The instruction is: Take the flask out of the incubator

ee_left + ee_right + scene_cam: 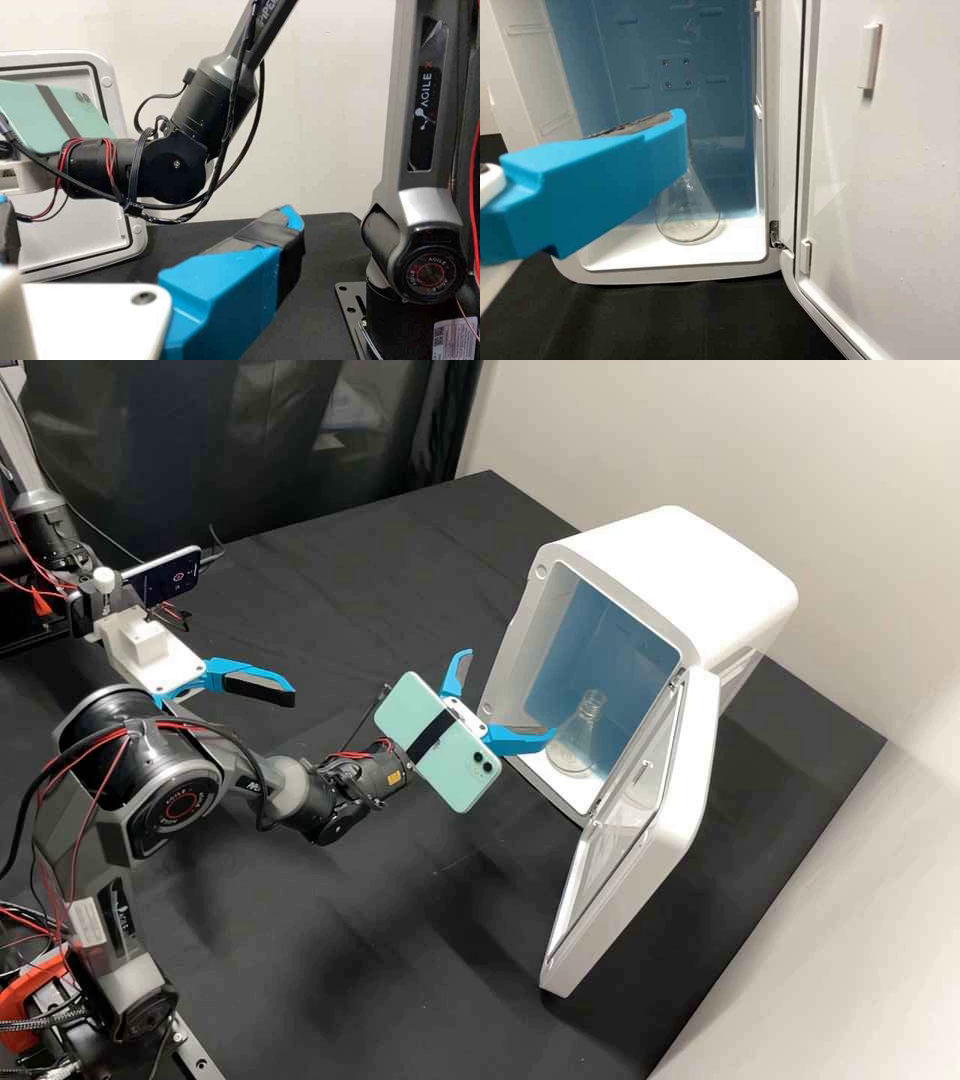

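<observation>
A clear glass flask (580, 740) stands upright on the floor of the white incubator (700, 590), against its blue back wall. The incubator door (630, 830) hangs open toward the bench front. My right gripper (495, 705) is open at the incubator's mouth, just short of the flask and not touching it. In the right wrist view one blue finger (592, 187) crosses in front of the flask (688, 214). My left gripper (250, 685) hovers open and empty far to the left, and its blue finger (240, 277) points toward the right arm.
A mint-green phone (440, 740) is strapped to the right arm's wrist. The arm bases and red cabling (110, 780) crowd the left side. The black bench (400, 940) ends close behind and to the right of the incubator, near a white wall.
</observation>
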`<state>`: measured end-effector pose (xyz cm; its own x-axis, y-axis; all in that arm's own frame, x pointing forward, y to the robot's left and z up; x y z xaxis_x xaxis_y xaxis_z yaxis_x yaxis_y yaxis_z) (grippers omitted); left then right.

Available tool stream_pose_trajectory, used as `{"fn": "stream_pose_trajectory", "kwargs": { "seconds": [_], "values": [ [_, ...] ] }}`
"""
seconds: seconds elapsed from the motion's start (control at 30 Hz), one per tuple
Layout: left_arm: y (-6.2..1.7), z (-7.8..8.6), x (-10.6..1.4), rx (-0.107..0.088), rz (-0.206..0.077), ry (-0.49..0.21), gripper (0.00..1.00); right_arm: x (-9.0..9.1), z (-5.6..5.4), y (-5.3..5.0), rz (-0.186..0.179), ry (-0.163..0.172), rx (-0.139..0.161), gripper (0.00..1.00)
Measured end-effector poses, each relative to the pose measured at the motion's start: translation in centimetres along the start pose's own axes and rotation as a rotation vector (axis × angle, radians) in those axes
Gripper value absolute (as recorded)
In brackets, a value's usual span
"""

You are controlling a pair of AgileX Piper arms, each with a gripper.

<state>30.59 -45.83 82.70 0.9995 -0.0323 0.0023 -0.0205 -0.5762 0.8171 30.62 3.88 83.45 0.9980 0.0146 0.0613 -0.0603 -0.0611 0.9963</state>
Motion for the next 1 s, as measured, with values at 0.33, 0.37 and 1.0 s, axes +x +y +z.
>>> {"fn": "stream_pose_trajectory", "kwargs": {
  "seconds": [0.33,0.37,1.0],
  "values": [
    [0.0,0.0,0.0,0.0,0.0,0.0,1.0,0.0,0.0,0.0,0.0,0.0,0.0,1.0],
    [0.0,0.0,0.0,0.0,0.0,0.0,1.0,0.0,0.0,0.0,0.0,0.0,0.0,1.0],
    [-0.27,-5.8,0.0,-0.05,-0.005,0.178,1.0,0.0,0.0,0.0,0.0,0.0,0.0,1.0]
  ]
}}
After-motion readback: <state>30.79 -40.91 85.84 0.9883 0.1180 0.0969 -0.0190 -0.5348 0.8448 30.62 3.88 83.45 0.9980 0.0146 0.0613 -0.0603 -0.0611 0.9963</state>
